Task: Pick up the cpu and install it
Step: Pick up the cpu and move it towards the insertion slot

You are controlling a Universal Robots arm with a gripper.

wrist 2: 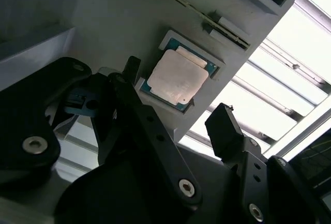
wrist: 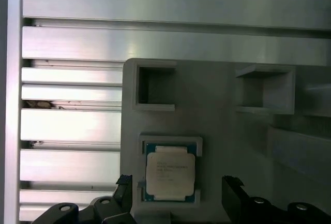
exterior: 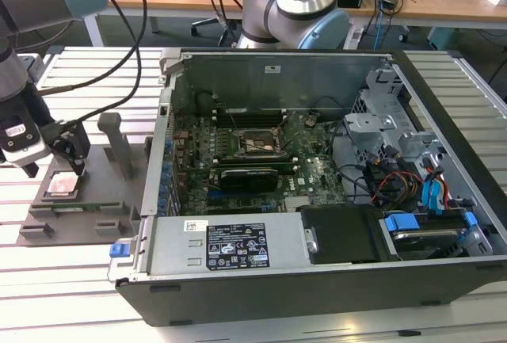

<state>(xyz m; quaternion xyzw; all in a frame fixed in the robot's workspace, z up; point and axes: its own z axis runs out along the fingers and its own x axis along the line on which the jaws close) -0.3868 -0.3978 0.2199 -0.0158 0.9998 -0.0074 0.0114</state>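
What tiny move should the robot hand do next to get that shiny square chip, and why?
Probably ease straight down. The gripper is open, its jaws standing to either side of the cpu, which lies flat in its pocket in the grey holder. The gripper seems to hang just above the chip, not yet low enough to close on its edges.

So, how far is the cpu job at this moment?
Nothing is done yet: the cpu lies in the grey holder tray. In hand: the open claw has a finger on each side of it, not gripping. Left: pickup and install in the open computer case.
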